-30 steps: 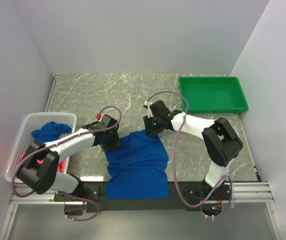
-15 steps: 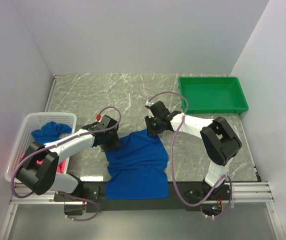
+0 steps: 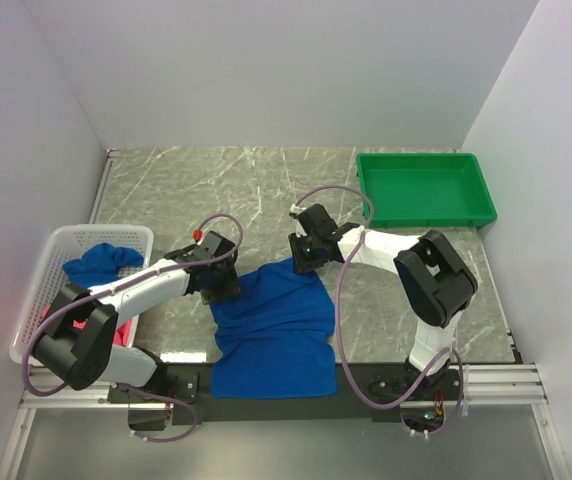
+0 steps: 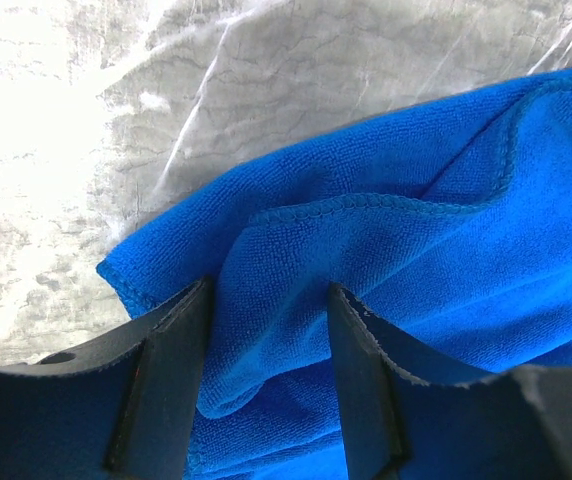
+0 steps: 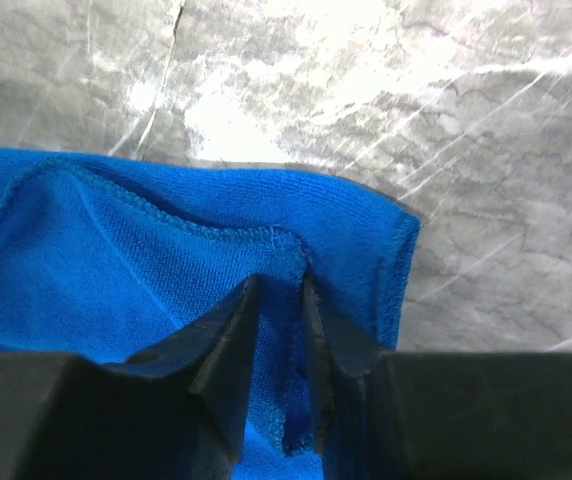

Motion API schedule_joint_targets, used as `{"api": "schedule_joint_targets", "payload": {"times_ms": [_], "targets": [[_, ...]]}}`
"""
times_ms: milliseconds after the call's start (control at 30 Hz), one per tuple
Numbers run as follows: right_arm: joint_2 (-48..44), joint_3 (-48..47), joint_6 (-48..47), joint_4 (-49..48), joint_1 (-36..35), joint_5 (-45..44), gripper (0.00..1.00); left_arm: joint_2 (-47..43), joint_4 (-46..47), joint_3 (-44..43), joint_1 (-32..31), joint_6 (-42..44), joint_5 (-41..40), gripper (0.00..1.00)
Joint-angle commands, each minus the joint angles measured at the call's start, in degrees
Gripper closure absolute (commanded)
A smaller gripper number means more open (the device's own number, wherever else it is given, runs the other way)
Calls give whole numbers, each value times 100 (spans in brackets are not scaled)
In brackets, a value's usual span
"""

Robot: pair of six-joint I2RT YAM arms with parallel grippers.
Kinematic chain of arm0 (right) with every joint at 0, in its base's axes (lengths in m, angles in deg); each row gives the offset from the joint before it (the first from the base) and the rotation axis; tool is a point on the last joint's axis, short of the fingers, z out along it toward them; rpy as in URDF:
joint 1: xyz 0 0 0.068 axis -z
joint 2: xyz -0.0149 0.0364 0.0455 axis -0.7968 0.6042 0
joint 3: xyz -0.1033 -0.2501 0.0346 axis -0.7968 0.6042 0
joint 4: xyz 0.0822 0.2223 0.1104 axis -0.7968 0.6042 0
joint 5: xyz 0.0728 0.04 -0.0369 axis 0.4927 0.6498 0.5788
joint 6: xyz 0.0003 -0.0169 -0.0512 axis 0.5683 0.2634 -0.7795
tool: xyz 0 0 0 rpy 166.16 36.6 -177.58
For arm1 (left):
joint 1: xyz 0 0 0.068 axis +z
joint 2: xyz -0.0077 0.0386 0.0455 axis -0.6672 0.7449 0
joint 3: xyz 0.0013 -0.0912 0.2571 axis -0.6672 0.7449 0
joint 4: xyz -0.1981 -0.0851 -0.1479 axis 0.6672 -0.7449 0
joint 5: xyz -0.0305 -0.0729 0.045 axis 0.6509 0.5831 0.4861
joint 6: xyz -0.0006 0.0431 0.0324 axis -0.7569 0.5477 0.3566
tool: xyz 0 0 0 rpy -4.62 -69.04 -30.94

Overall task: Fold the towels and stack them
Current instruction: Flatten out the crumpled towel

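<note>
Far left on the marble-patterned bench: a white lattice basket. Inside, a crumpled blue towel heaped at the far end and a pink-red towel nearer the front, mostly hidden behind the left arm.

Just right of the basket, the left claw, down on the far-left corner of the spread blue towel. From the left wrist camera: fingers set apart, a raised fold of blue cloth filling the gap between them, the hemmed corner poking out past the left finger. Cannot tell whether that fold is squeezed or only straddled.

Mid-bench, between the two arms: the spread blue towel itself, lying open but rumpled. Creased diagonally across its far half, flatter nearer the arm bases, with the near edge reaching the black strip at the bench front.

At the far-right corner of the same towel, the right claw. From the right wrist camera: fingers drawn nearly together, pinching the stitched hem of the cloth just beside its corner, with bare marble beyond.

Far right, at the back corner: a green tray, well apart from all three towels.
</note>
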Motion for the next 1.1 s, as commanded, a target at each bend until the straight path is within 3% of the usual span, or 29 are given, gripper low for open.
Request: {"api": "schedule_joint_targets", "payload": {"times_ms": [0, 67, 167, 333, 800, 967, 1067], "targets": [[34, 10, -1, -167, -43, -74, 73, -129, 111, 65, -36, -67, 47, 45], [-62, 10, -36, -150, -60, -74, 84, -120, 111, 65, -36, -84, 47, 45], [-211, -16, -89, -88, -130, -100, 90, -111, 111, 56, -45, -76, 47, 45], [-405, -122, -186, 52, -218, -179, 96, -67, 120, 39, -62, -76, 56, 45], [-379, -306, -168, 149, -482, -135, 75, -94, 138, 56, -97, -84, 56, 45], [-493, -315, -186, 228, -535, -135, 62, -41, 173, 56, -98, -84, 91, 45], [-519, -298, -177, 246, -561, -135, 62, -32, 190, 56, -115, -84, 100, 45]]}}
